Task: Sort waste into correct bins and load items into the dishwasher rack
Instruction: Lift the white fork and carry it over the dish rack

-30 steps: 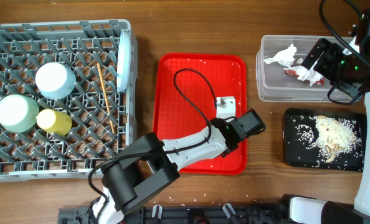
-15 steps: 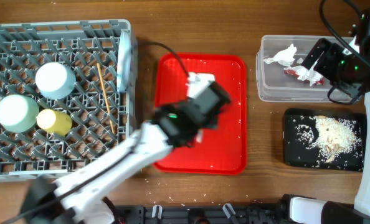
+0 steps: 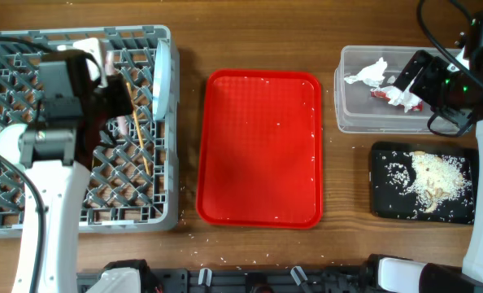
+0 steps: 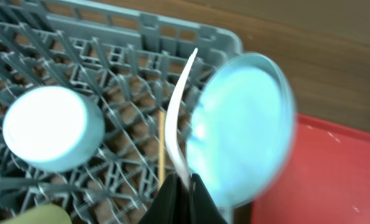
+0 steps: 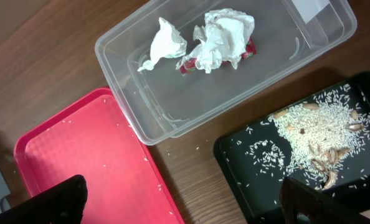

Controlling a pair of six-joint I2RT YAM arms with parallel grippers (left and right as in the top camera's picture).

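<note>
The grey dishwasher rack (image 3: 79, 213) fills the left side. My left gripper (image 3: 111, 89) hovers over its far right part, shut on the white plastic fork (image 4: 184, 124), which points toward the rack's far edge. The pale blue plate (image 4: 241, 130) stands on edge just right of the fork. A mint-green bowl (image 4: 51, 127) lies upside down to the left, and a chopstick (image 4: 161, 143) lies in the lattice. The arm hides the blue bowl and cup from overhead. My right gripper (image 5: 182, 199) is open and empty above the clear tub (image 3: 347, 114), which holds tissues (image 5: 219, 37) and the red wrapper (image 5: 188, 65).
The red serving tray (image 3: 262, 146) sits in the middle with a few rice grains on it. The black tray (image 3: 384, 203) at the right front holds the rice scraps (image 3: 432, 175). Loose grains lie on the wooden table near the front edge.
My left arm has swung from the red tray to above the rack, carrying the white fork. The red tray now holds no fork. The right arm has not moved.
</note>
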